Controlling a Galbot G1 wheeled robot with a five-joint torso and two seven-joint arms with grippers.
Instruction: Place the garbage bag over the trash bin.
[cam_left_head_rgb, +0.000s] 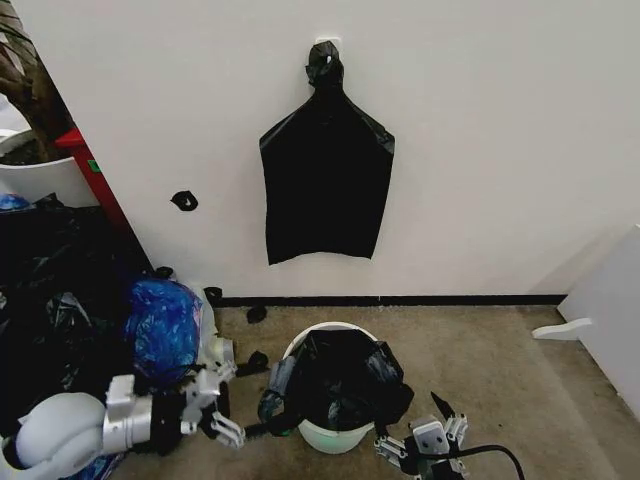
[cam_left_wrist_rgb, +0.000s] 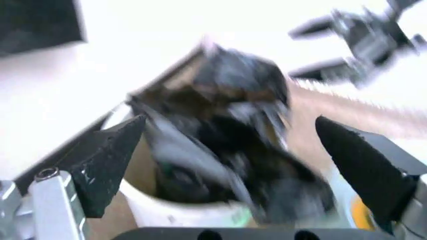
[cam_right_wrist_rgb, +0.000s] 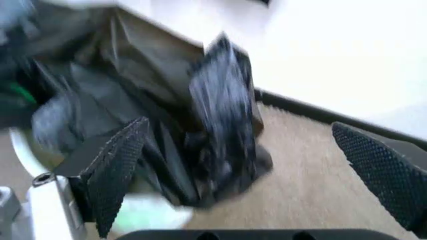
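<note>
Both grippers hang low at the near edge of the floor: the left gripper (cam_left_head_rgb: 222, 400) just beside the trash bin (cam_left_head_rgb: 335, 437) on its left, jaws spread wide and holding nothing; the right gripper (cam_left_head_rgb: 425, 440) near the bin's front right, jaws likewise wide and empty. Inside the upright white bin, the garbage bag (cam_left_head_rgb: 340, 380) sits crumpled, its black plastic spilling over the rim on both sides. No writing can be read on either.
</note>
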